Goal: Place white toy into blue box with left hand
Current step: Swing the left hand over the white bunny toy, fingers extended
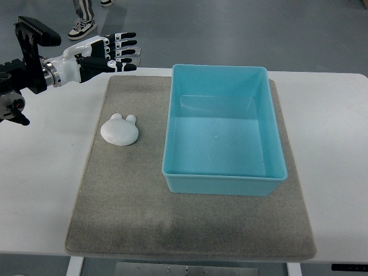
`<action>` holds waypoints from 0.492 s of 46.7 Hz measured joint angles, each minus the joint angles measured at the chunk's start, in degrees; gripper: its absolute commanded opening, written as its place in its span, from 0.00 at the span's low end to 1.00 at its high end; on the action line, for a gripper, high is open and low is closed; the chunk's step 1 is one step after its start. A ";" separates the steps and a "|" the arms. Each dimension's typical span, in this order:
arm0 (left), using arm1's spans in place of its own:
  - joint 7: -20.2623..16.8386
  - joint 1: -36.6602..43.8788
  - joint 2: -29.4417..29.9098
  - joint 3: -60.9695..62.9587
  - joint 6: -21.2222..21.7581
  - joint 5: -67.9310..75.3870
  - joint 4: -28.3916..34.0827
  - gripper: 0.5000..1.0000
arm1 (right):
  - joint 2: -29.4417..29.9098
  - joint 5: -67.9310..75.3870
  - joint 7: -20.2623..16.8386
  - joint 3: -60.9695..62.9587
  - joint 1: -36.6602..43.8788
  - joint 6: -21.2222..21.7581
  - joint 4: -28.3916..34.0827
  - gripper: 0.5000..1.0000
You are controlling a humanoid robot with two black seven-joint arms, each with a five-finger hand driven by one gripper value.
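A white toy (119, 130) with two small ears lies on the grey mat (126, 207), left of the blue box (225, 181). The box is open-topped and holds nothing. My left hand (115, 53) hovers near the table's far left edge, well beyond the toy, with its fingers stretched out flat towards the right and nothing in them. The right arm does not show.
The mat covers the middle of a white table (40, 190). Beyond the table's far edge, a person's shoes (81, 26) stand on the grey floor near my left arm.
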 measured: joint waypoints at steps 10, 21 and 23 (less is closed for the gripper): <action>0.00 -1.15 2.28 0.53 -3.02 16.58 -1.72 0.98 | 0.00 -0.01 0.00 0.00 -0.01 0.00 0.00 0.87; -0.01 -2.55 4.02 0.54 -7.98 30.38 -4.65 0.98 | 0.00 -0.02 0.00 0.00 -0.01 0.00 0.00 0.87; -0.02 -2.67 4.05 0.55 -8.04 33.59 -5.40 0.98 | 0.00 -0.02 0.00 0.00 0.00 0.00 0.00 0.87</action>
